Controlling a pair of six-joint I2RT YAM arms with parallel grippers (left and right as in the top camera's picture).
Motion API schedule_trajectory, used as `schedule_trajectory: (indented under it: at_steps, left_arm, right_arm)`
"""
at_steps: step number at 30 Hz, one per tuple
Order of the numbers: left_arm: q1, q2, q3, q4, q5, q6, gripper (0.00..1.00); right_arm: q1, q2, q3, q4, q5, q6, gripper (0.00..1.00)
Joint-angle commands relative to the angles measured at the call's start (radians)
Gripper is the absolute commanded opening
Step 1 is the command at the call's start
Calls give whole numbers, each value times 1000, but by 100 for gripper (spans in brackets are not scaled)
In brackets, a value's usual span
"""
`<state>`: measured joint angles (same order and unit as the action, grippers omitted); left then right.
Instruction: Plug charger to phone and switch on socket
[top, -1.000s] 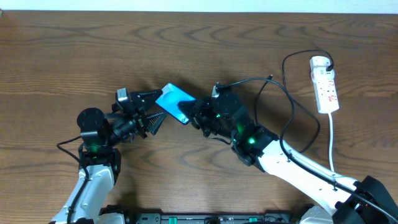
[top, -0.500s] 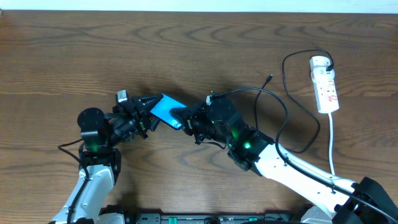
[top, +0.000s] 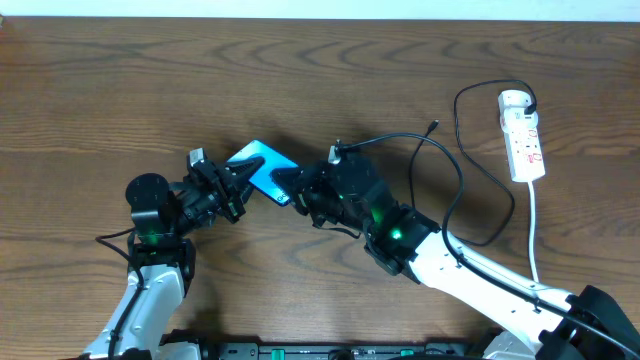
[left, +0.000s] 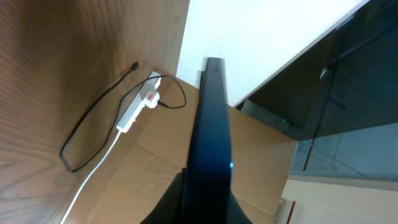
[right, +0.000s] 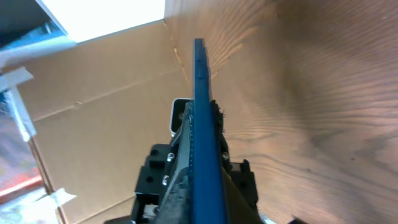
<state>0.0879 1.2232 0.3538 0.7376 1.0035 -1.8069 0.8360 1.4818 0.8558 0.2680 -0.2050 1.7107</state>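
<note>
Overhead | phone (top: 262, 168) (screen up) gripped between left pincer (top: 237, 181), right pincer (top: 289, 184)

Overhead looks straight down at the table (top: 100, 80); both wrist cameras sit close — edge-on to the shared phone (top: 256, 162).

Matt grained wood table (top: 100, 90), glossy phone (top: 258, 165), plastic socket (top: 524, 145)

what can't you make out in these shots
1. Port of the blue-screened black-edged smartphone: overhead, the left end effector and right end effector grip over its ends; both wrist views show it edge-on.
2. Switch state on the long white power strip: too small overhead and in left wrist.
3. Tip of the thin black charger cable: too small overhead.
</note>
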Motion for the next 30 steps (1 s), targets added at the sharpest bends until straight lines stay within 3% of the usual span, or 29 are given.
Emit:
schedule_trajectory:
  at_steps: [1,7,14,17,19,20,23,30]
  left_arm:
    - [-1,-6,18,12,-18,-32,8]
    - [0,-5,17,1,-29,-22,8]
    - [0,-2,17,-19,-28,278,8]
    - [0,-2,17,-130,-29,334,8]
    - [0,-2,17,-225,-34,364,8]
    - [0,-2,17,-258,-40,375,8]
    - [0,-2,17,-348,-55,378,8]
    - [0,-2,17,-353,-63,378,8]
  right_arm:
    - [19,-2,-2,-29,-11,-43,22]
    - [16,-2,-2,-178,112,-364,40]
    - [-40,-2,-2,-381,533,-752,59]
    - [-73,-2,-2,-434,640,-848,75]
    - [-92,-2,-2,-474,643,-882,95]
    - [-95,-2,-2,-488,643,-882,99]
    - [-97,-2,-2,-551,642,-881,99]
    - [-97,-2,-2,-586,657,-881,99]
